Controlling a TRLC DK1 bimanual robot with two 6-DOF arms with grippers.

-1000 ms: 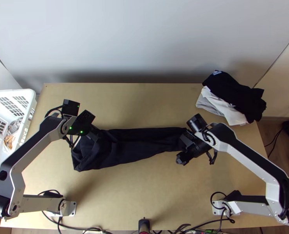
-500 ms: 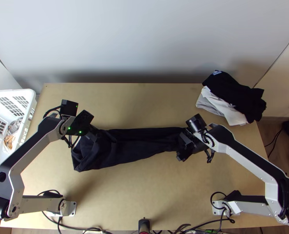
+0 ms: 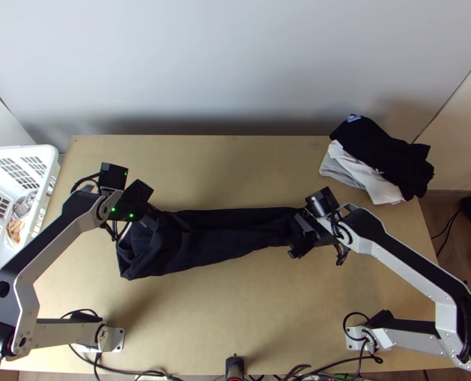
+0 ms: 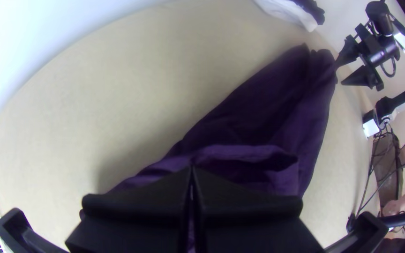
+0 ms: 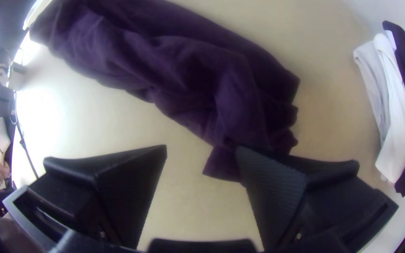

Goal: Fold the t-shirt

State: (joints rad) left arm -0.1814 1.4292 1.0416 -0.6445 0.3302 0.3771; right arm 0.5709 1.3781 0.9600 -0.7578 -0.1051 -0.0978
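Note:
The dark t-shirt lies as a long bunched strip across the table, wider and more rumpled at its left end. My left gripper is over that wider end; in the left wrist view, the left gripper is shut on the t-shirt, its fingers nearly together. At the narrow right end is my right gripper. Seen from its own wrist, the right gripper stands open, one finger against or just over the end of the t-shirt, bare table between the fingers.
Folded black, white and grey clothes lie in a pile at the table's back right corner. A white basket holding some items stands at the left edge. Bare wood shows behind the shirt and in front of it. Cables run along the near edge.
My right gripper has turned a little and shifted slightly up the picture at the shirt's right end. The left gripper has barely moved, and the shirt lies much the same.

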